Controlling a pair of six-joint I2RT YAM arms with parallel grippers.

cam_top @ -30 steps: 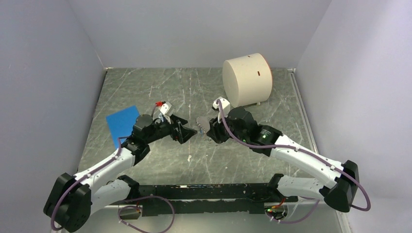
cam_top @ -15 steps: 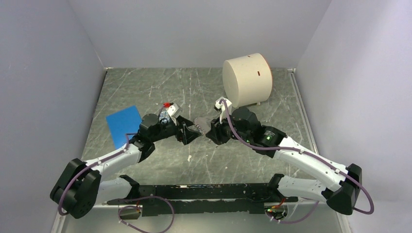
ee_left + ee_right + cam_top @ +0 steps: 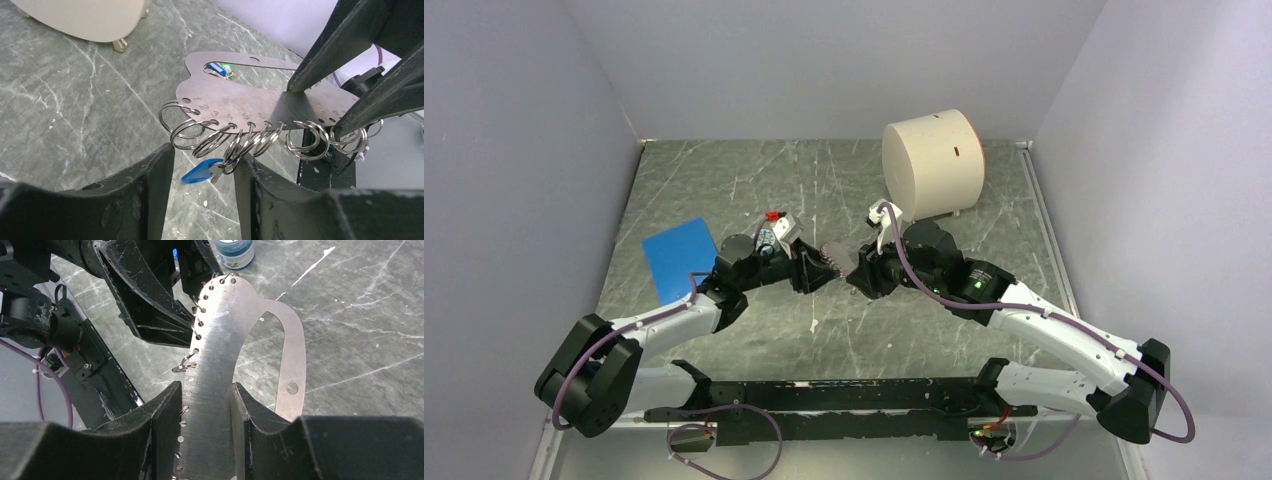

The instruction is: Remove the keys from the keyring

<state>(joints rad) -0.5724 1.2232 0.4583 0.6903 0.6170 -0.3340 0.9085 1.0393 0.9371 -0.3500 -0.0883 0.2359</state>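
Pinching the keyring (image 3: 215, 340) between its two black fingers, the right gripper (image 3: 205, 387) is holding the flat grey metal loop up off the table (image 3: 754, 180). Its jaws are closed on the loop's wide side, which is punched with a row of small holes. The oval cutout and the thin side of the loop are lying to the right of the fingers in the right wrist view.

A cluster of split rings (image 3: 240, 140) is hanging from those holes along the loop's edge, bunching and overlapping. One blue key (image 3: 197, 171) is dangling from the rings near the middle of the row, its plastic head tilting down to the left.

Facing it, the left gripper (image 3: 204, 159) is standing spread, one finger on each side of the blue key, which is hanging in the gap between them. The finger on the right of that view is sitting very near the rings; I cannot tell if it is touching them.

From above, the two grippers are meeting nose to nose over the middle of the table with the keyring bridging them. A small blue jar (image 3: 236, 252) is standing on the marble beyond the loop's far end. A flat blue pad (image 3: 679, 258) is lying well to the left, and a big beige cylinder (image 3: 932, 165) is sitting near the back right.
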